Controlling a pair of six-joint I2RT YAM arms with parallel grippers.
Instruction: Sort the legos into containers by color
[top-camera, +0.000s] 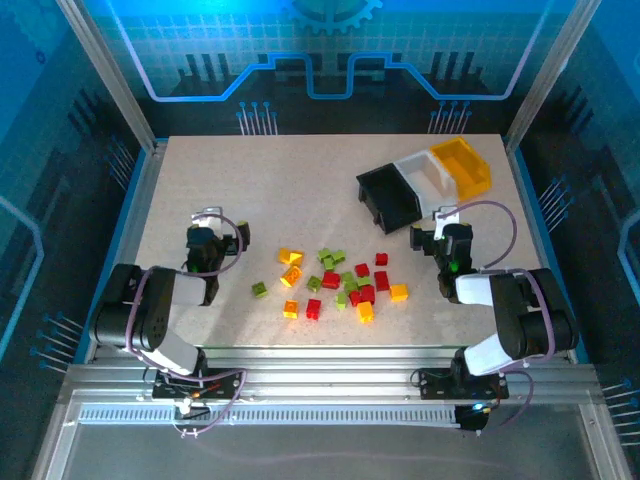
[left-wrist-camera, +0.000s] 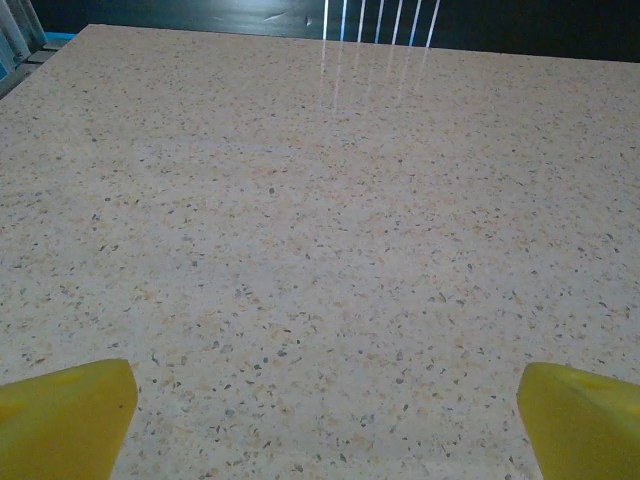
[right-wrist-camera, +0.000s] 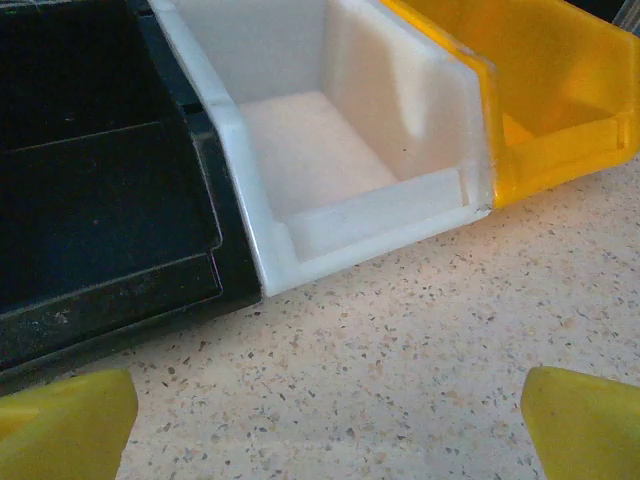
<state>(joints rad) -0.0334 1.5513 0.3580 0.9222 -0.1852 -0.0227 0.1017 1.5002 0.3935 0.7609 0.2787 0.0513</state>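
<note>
Several red, yellow-orange and lime green legos (top-camera: 340, 280) lie scattered at the table's middle front. Three containers stand in a row at the back right: black (top-camera: 388, 195), white (top-camera: 425, 174) and yellow (top-camera: 462, 164). In the right wrist view the black bin (right-wrist-camera: 90, 200), white bin (right-wrist-camera: 330, 150) and yellow bin (right-wrist-camera: 550, 90) look empty where their insides show. My left gripper (top-camera: 208, 218) is open left of the pile, over bare table (left-wrist-camera: 320, 300), its yellow fingertips (left-wrist-camera: 65, 415) wide apart. My right gripper (top-camera: 444, 220) is open just in front of the bins, its fingertips (right-wrist-camera: 580, 420) holding nothing.
A raised frame (top-camera: 140, 190) borders the speckled table on both sides and a dark wall closes the back. Bare table stretches left of the pile and behind it.
</note>
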